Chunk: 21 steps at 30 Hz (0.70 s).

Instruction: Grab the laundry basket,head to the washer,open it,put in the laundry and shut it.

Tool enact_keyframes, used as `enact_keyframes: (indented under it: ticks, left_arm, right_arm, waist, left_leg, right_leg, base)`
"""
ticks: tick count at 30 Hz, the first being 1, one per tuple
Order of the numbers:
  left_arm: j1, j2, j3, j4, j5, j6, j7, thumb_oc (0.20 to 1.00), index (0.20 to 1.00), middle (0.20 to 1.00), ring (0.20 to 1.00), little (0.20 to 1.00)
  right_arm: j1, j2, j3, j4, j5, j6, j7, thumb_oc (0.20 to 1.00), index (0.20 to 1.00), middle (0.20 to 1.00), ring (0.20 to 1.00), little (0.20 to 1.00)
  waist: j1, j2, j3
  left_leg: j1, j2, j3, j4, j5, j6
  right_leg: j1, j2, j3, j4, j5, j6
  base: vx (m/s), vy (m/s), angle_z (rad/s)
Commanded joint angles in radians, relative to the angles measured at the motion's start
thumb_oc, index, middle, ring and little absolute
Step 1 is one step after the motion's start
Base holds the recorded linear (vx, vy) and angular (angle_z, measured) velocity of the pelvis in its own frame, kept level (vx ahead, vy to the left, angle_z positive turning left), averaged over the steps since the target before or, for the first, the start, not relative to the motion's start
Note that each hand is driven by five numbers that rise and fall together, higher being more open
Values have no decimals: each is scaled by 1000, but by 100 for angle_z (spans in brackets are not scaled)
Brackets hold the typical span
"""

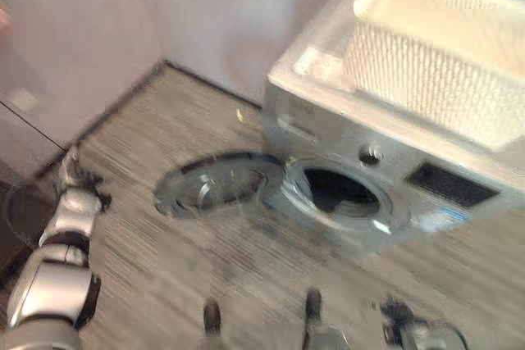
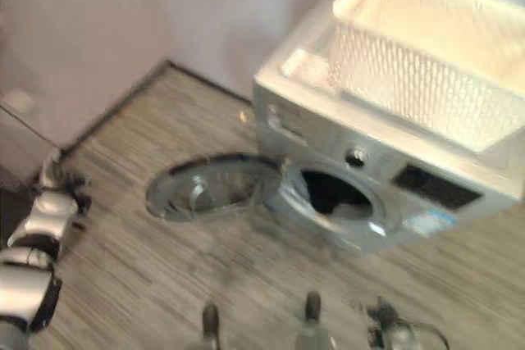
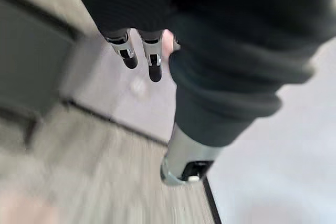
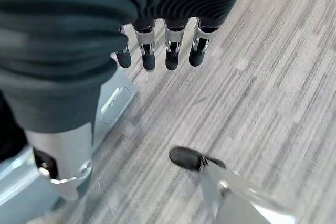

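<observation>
A white perforated laundry basket (image 1: 435, 63) stands on top of the silver front-loading washer (image 1: 459, 194). The washer's round door (image 1: 217, 184) is swung wide open to its left, low over the floor. The drum opening (image 1: 336, 190) is dark inside, and I cannot tell what lies in it. My left hand (image 1: 75, 178) hangs at the lower left, a short way from the door, with straight fingers (image 3: 152, 61) holding nothing. My right hand (image 1: 406, 317) hangs low in front of the washer, its fingers (image 4: 170, 51) relaxed and empty over the floor.
Pale walls meet in a corner behind the washer (image 2: 168, 59). A dark low piece of furniture (image 1: 16, 219) stands at the far left beside my left arm. Grey wood-grain floor (image 1: 164, 276) lies open in front of the door.
</observation>
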Motion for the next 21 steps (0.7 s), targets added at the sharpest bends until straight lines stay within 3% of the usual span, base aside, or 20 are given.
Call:
enact_keyframes:
  ticks: [1,5,8,15,21]
  left_arm:
    - [-117,45,-12,71,-29,-39,-13,1000,1000,1000,1000,1000]
    - [-206,61,-57,122,-5,-35,-24,1000,1000,1000,1000,1000]
    - [-262,45,-112,143,30,-39,-33,1000,1000,1000,1000,1000]
    - [-234,0,-171,127,81,-52,-74,1000,1000,1000,1000,1000]
    - [9,-110,-179,-54,79,-101,-177,1000,1000,1000,1000,1000]
  right_arm:
    - [2,-59,27,-63,-31,-41,-5,1000,1000,1000,1000,1000]
    - [84,-51,16,-1,-31,-33,13,1000,1000,1000,1000,1000]
    - [90,-32,5,137,-31,-20,16,1000,1000,1000,1000,1000]
    - [73,-28,24,162,-37,-27,24,1000,1000,1000,1000,1000]
    - [63,-66,13,139,-60,-30,22,1000,1000,1000,1000,1000]
  waist:
    - [-18,-6,55]
    - [-46,-62,68]
    - [-57,-77,82]
    - [-67,-73,90]
    - [-57,-48,72]
  left_leg:
    - [-33,-29,-23,7,-29,41]
    - [-87,-29,-24,7,-21,42]
    - [-132,-34,-31,7,-11,45]
    - [-170,-37,-31,7,-2,44]
    - [-132,-28,-12,7,-16,43]
  right_leg:
    - [43,18,55,20,-120,42]
    - [-11,18,65,8,-89,58]
    - [-56,14,71,1,-72,65]
    - [-102,9,81,1,-61,71]
    - [-83,7,95,1,-70,70]
  base:
    - [-71,18,-1]
    - [-24,-20,-5]
    - [0,0,0]
    - [0,0,0]
    - [27,12,-4]
